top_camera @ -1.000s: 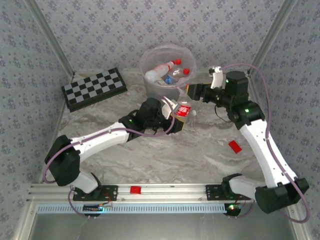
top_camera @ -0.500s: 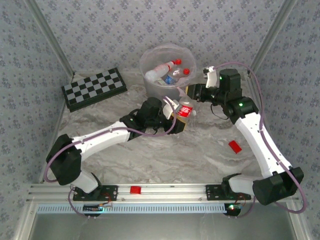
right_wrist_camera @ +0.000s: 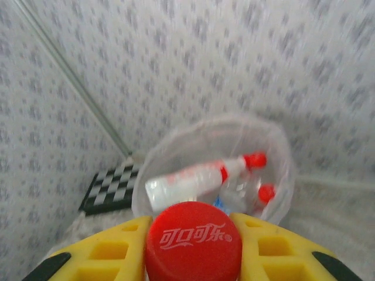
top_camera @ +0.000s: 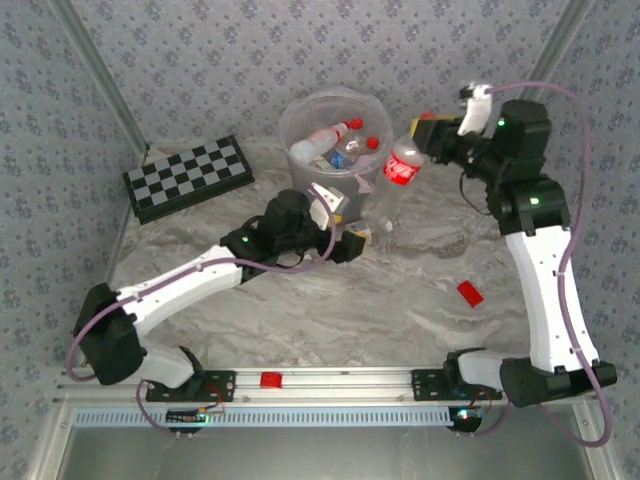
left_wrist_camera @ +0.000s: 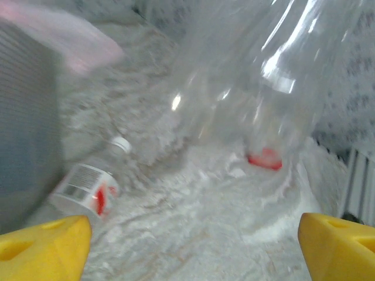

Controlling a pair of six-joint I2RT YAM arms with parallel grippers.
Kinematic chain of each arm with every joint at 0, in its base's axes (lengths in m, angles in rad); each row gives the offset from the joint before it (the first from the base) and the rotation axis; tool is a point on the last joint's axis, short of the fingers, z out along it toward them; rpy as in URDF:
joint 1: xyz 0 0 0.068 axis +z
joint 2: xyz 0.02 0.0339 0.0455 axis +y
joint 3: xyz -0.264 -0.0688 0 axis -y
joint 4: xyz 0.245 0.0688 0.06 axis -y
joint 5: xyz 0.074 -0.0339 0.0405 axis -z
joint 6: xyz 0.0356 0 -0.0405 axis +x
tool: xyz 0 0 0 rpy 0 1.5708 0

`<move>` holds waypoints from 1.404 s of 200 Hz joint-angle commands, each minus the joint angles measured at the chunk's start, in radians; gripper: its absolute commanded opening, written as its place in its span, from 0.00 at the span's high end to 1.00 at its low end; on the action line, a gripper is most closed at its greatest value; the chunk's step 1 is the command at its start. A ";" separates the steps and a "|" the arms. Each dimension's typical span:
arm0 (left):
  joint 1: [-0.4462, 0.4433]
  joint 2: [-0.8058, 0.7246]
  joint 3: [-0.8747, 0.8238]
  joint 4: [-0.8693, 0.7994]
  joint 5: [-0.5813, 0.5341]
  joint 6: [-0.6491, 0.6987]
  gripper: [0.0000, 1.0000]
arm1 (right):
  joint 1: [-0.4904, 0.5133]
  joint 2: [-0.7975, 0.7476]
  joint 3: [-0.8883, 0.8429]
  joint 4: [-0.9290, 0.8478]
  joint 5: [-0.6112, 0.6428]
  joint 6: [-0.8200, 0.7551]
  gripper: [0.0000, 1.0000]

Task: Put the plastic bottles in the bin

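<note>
From above. Yellow fingers of the right gripper [top_camera: 418, 140]: clamped on the cap end of one large clear plastic bottle with a red label [top_camera: 403, 166], up in the air just beside the right side of the tall round translucent whitish plastic bin [top_camera: 287, 130], outside it. Left gripper [top_camera: 357, 238]: at mid height, just before the bin, nothing in it. Inside the bin: two red caps [top_camera: 355, 124] and one blue label [top_camera: 340, 158], so two bottles surely, perhaps three. One black-and-white chessboard [top_camera: 190, 177] far left, well apart. One small flat red piece [top_camera: 470, 293] alone on the marbled tabletop [top_camera: 400, 320]; bare room around it, between the arms. White script on the held label, too small to read.

Left wrist view. Shows two yellow fingertips [left_wrist_camera: 44, 246] at the bottom corners, spread wide, empty between. Shows one clear bottle with a white cap [left_wrist_camera: 88, 187] lying at left, red-and-white label, print unreadable.

Right wrist view. Shows two yellow fingers [right_wrist_camera: 135, 231] pressing both sides of one red cap [right_wrist_camera: 193, 240]; reads "可口可乐" in white. Beyond, open bin mouth, two red-capped bottles [right_wrist_camera: 199, 175] inside.
</note>
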 commanded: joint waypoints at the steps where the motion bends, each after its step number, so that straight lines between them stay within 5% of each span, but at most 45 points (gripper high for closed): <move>1: 0.077 -0.093 -0.051 0.084 -0.135 -0.098 0.08 | -0.028 0.022 0.060 0.105 0.041 -0.017 1.00; 35: 0.296 -0.110 -0.080 0.137 -0.092 -0.318 0.09 | -0.021 0.131 0.121 0.308 0.017 -0.012 1.00; 60: 0.350 -0.068 -0.041 0.147 -0.127 -0.333 0.10 | 0.013 0.252 0.225 0.338 0.044 -0.054 1.00; 177: 0.371 0.098 0.059 0.100 -0.187 -0.325 0.10 | 0.209 0.691 0.710 -0.151 0.370 -0.458 1.00; 242: 0.379 0.104 0.077 0.092 -0.176 -0.333 0.10 | 0.206 0.779 0.740 -0.381 0.220 -0.363 1.00; 281: 0.382 0.131 0.101 0.087 -0.159 -0.341 0.10 | 0.220 0.786 0.618 -0.373 0.122 -0.302 1.00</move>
